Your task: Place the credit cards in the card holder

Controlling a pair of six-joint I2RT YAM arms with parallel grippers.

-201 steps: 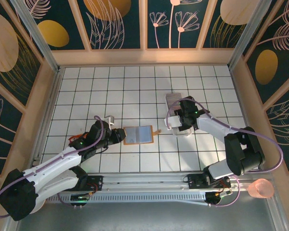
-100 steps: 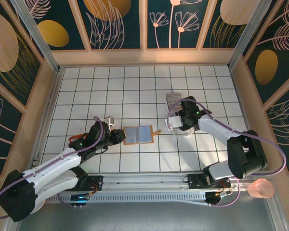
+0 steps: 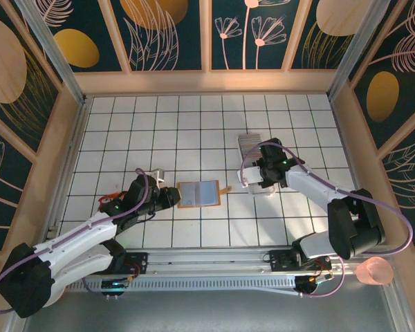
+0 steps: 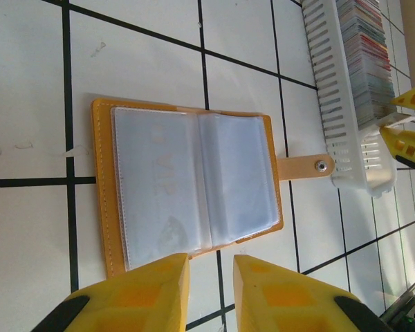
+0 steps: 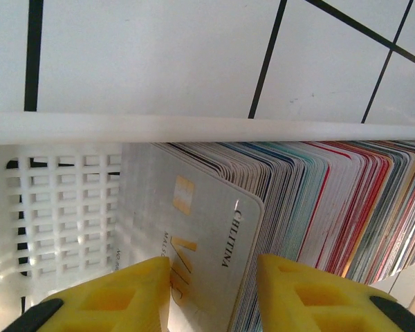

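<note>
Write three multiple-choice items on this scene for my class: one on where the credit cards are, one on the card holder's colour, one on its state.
1. Where do the credit cards stand?
A in a glass jar
B on edge in the white tray
C in a drawer

2. What colour is the cover of the card holder?
A blue
B black
C tan-brown

3. How does the card holder lie?
A open flat, clear sleeves up
B clasped shut
C standing on edge

Answers:
1 B: the right wrist view shows them packed upright behind the tray's wall.
2 C: its border and clasp tab are tan-brown in the left wrist view.
3 A: both sleeve pages face up, with the tab out to the side.
</note>
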